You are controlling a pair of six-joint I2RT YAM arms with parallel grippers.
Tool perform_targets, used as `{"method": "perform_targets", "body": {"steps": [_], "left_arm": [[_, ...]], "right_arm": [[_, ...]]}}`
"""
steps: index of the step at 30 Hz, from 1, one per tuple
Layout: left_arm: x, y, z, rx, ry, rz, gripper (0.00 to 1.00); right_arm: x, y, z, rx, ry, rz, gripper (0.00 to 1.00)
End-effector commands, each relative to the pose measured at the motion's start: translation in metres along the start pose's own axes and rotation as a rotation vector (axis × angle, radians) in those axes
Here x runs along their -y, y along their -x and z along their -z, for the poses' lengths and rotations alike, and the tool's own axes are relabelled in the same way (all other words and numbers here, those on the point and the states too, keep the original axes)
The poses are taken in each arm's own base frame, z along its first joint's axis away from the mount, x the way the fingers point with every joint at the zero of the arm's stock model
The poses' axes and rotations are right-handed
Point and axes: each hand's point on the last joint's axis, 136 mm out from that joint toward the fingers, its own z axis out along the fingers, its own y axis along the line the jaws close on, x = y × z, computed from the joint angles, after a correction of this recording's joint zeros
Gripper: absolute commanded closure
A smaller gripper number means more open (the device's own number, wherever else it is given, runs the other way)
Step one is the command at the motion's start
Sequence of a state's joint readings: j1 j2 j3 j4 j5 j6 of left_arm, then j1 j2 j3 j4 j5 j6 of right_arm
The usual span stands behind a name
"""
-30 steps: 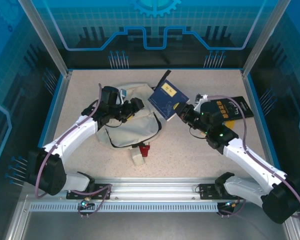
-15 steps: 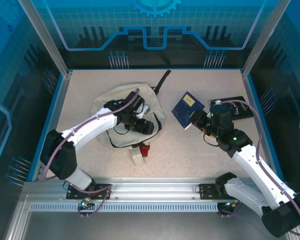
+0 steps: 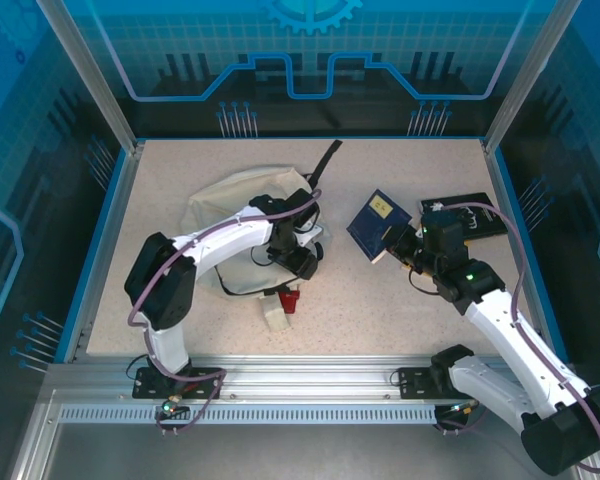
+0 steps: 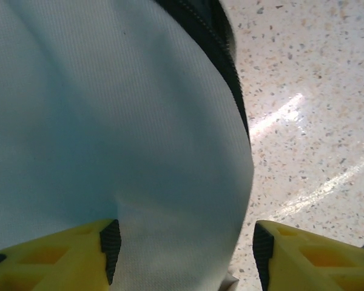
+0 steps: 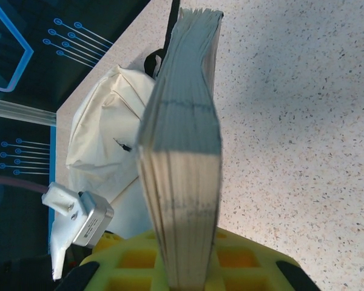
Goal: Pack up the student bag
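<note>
Rail: a ribbed aluminium bar (image 3: 310, 375) across the near edge, with both arm bases bolted to it.
Table: a flat, pale top (image 3: 180, 320) with a speckled, stone-like finish and glossy streaks of light.
Small bits: a blocky white piece (image 3: 276, 316) touching a red one (image 3: 291, 298), just in front of the bag.
Left gripper: its (image 4: 182, 245) yellow, ribbed plastic jaws stand apart astride a soft bulge at the bag's right edge. I cannot tell whether they press the cloth.
Bag: it (image 3: 225, 205) is cream with a fine weave, slumped and rumpled left of the table's centre, with a dark zip band curving along its edge.
Right gripper: it (image 3: 396, 243) is clamped on the lower edge of the book.
Book: a dark blue cover with a small yellow label (image 3: 378, 222), held tilted right of the bag and apart from it. Edge on, the pages are a thick greyish stack.
Booklet: black, thin and flat (image 3: 470, 215), lying beyond the right arm.
Strap: a narrow black band (image 3: 326, 158) trailing from the bag's far side.
</note>
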State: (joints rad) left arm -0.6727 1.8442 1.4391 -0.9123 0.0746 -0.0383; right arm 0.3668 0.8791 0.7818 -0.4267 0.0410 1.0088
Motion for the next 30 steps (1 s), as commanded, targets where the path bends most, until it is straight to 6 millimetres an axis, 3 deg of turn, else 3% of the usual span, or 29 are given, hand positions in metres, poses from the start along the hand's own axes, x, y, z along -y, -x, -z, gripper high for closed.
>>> {"method": "perform_targets", "body": {"steps": [1,9,16,22,30], "left_arm": [[-0.005,0.000,-0.001,-0.040,0.041,-0.037,0.39],[-0.011,0.008,-0.006,-0.061,0.078,-0.039,0.62],[-0.007,0.017,0.011,-0.023,0.031,-0.038,0.79],[0.001,0.026,0.038,0.053,-0.088,0.007,0.92],[0.005,0.055,0.095,0.255,-0.271,0.108,0.96]], "right_arm": [[-0.002,0.004,0.003,0.012,0.017,-0.005,0.88],[-0.002,0.001,0.001,0.001,0.024,-0.015,0.88],[-0.002,0.000,0.001,-0.004,0.027,-0.019,0.89],[-0.001,-0.003,0.001,-0.010,0.030,-0.023,0.89],[-0.006,-0.006,0.003,-0.025,0.057,-0.021,0.89]]}}
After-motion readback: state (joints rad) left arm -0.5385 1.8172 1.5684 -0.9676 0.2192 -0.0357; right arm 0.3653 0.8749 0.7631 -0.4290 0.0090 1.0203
